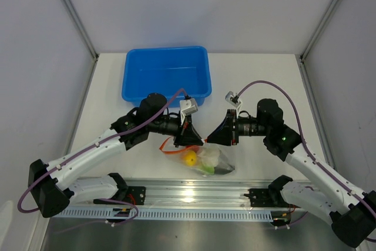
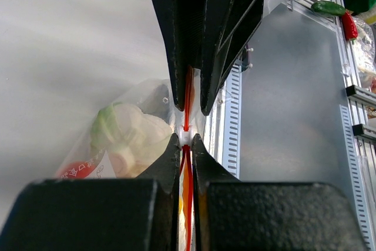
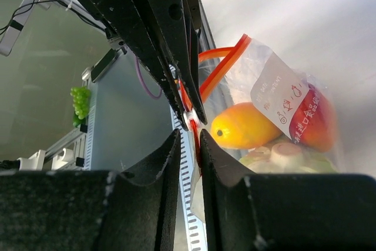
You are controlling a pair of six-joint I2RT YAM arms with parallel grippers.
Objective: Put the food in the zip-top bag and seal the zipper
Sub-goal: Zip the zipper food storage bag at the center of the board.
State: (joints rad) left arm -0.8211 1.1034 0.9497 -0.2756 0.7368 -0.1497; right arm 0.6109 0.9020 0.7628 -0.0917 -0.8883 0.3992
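The zip-top bag (image 1: 214, 158) lies near the table's front edge between both grippers. Through its clear plastic I see food: a yellow-orange piece (image 3: 244, 126), a red piece (image 3: 317, 119), white cauliflower with green leaves (image 2: 132, 133) and a dark piece (image 1: 226, 170). My left gripper (image 2: 185, 139) is shut on the red-orange zipper (image 2: 188, 101), its tips at a small white slider (image 2: 185, 137). My right gripper (image 3: 189, 133) faces it from the other side. Its jaws stand a narrow gap apart around the zipper (image 3: 220, 66), which rests against one finger.
The blue tub (image 1: 166, 74) stands at the back of the table, behind the arms. A slotted metal rail (image 1: 188, 195) runs along the near edge, just in front of the bag. White walls close in the sides.
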